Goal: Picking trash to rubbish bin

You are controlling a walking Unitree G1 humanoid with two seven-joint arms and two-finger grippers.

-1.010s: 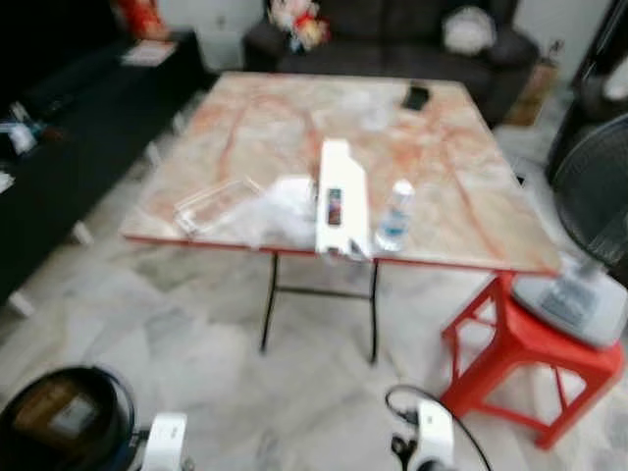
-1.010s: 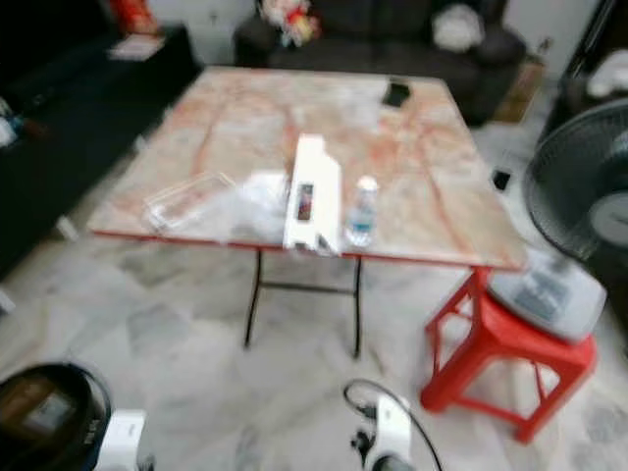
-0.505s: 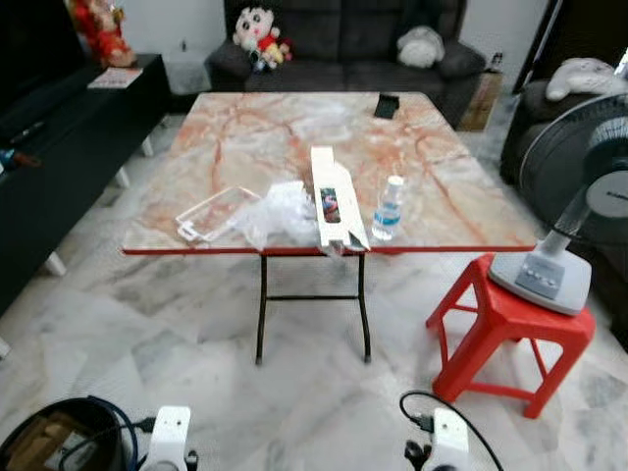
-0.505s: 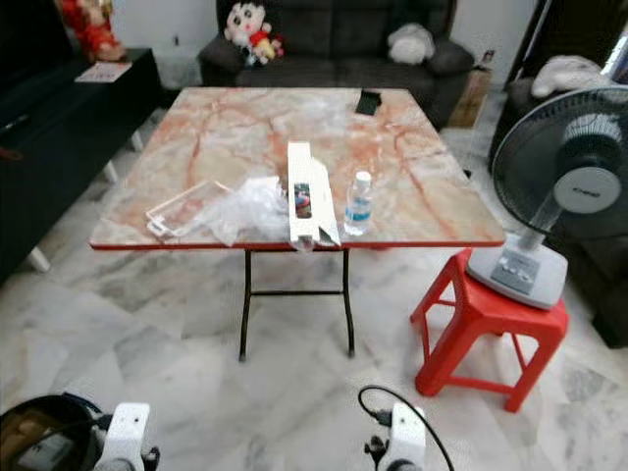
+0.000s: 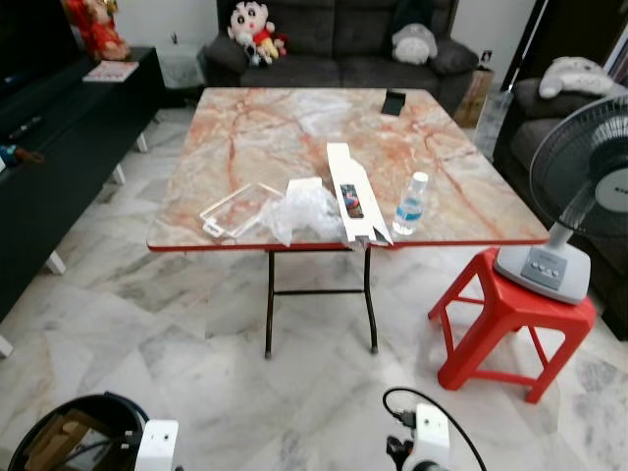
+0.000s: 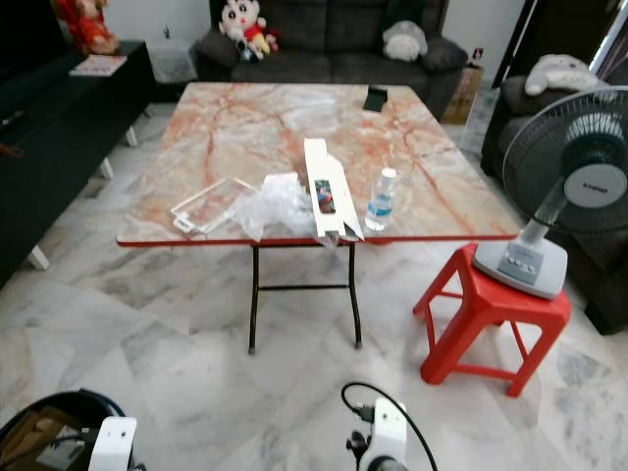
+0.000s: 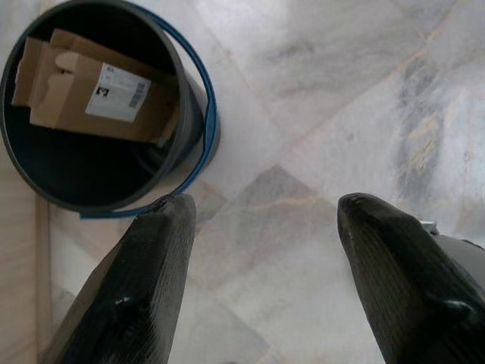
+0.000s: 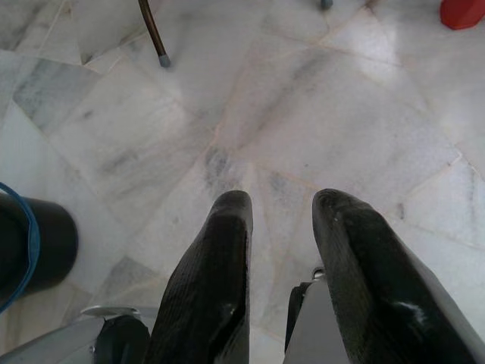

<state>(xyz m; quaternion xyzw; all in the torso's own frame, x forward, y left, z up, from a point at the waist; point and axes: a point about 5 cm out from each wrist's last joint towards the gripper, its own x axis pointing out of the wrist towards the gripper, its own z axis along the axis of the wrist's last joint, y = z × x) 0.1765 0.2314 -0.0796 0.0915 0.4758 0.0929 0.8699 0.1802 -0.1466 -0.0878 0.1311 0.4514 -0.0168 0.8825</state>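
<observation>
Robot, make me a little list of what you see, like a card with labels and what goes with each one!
Place: living room with a marble floor
Table: marble-top table on black legs
On the table: clear plastic tray, crumpled plastic wrap, long white box poking over the front edge, water bottle standing upright, black phone at the far side
Beside the table: red stool with a fan on it
Rubbish bin: black bin on the floor, cardboard inside
Left gripper: open, holding nothing, next to the bin
Right gripper: open, holding nothing, over the floor

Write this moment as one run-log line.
phase: approach | table: trash waiting | bin: holds cardboard | left gripper: open, empty | right gripper: open, empty
</observation>
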